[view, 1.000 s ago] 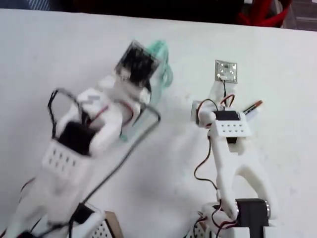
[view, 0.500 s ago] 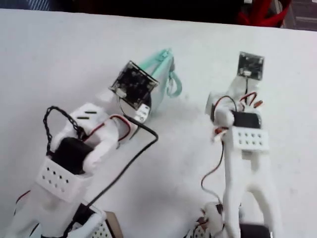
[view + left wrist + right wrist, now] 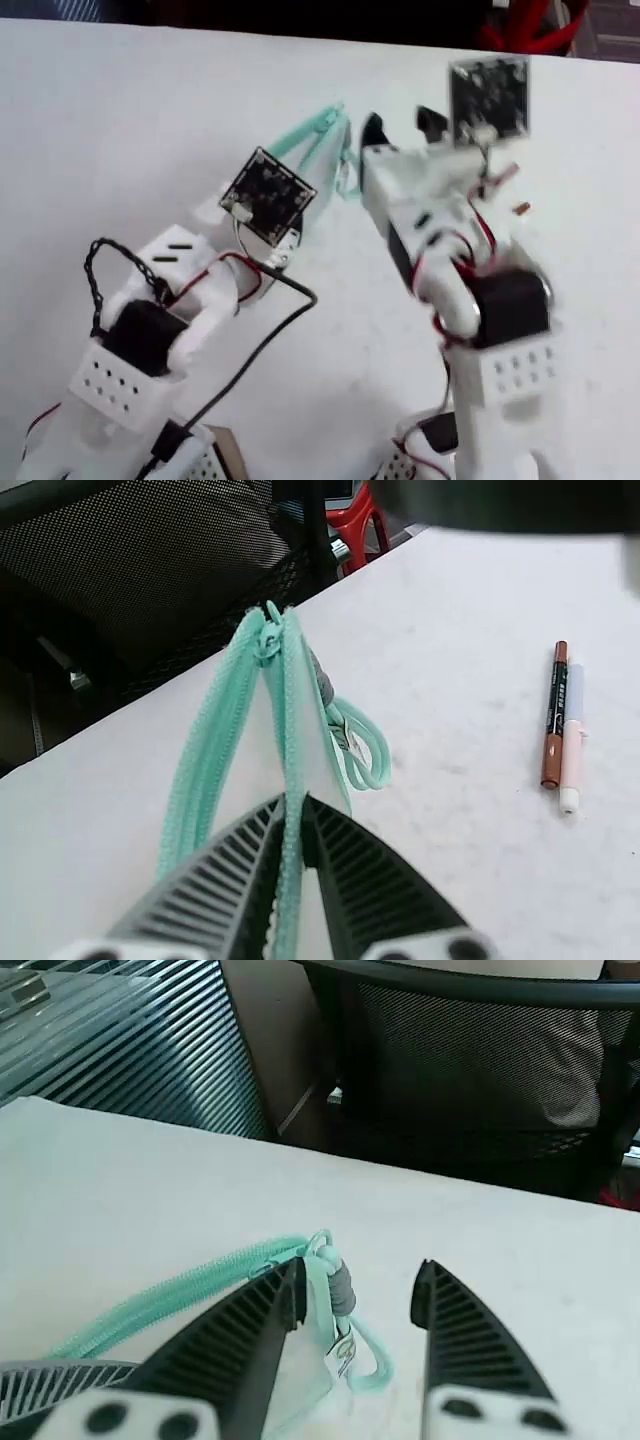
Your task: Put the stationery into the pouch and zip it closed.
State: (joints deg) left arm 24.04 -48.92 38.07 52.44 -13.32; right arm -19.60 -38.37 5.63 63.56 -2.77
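The mint-green pouch (image 3: 262,730) stands on edge on the white table (image 3: 120,110), zipper side up. My left gripper (image 3: 293,805) is shut on its zipper edge. In the high view the pouch (image 3: 318,135) pokes out beyond the left arm's camera board. My right gripper (image 3: 355,1290) is open just beside the pouch's far end, where the grey zipper pull (image 3: 342,1285) and a mint loop (image 3: 365,1360) hang. From above, the right gripper (image 3: 402,125) sits right of the pouch. A brown marker (image 3: 554,715) and a pale pen (image 3: 572,750) lie side by side on the table, apart from the pouch.
Beyond the table's far edge stands a black mesh chair (image 3: 480,1070), with a red stool (image 3: 355,525) near it. A pen tip (image 3: 520,208) peeks out beside the right arm. Cables trail over the left arm (image 3: 270,335).
The right arm has swung from the pens toward the pouch's far end, its gripper now open beside the zipper pull. The left arm shifted slightly, still holding the pouch.
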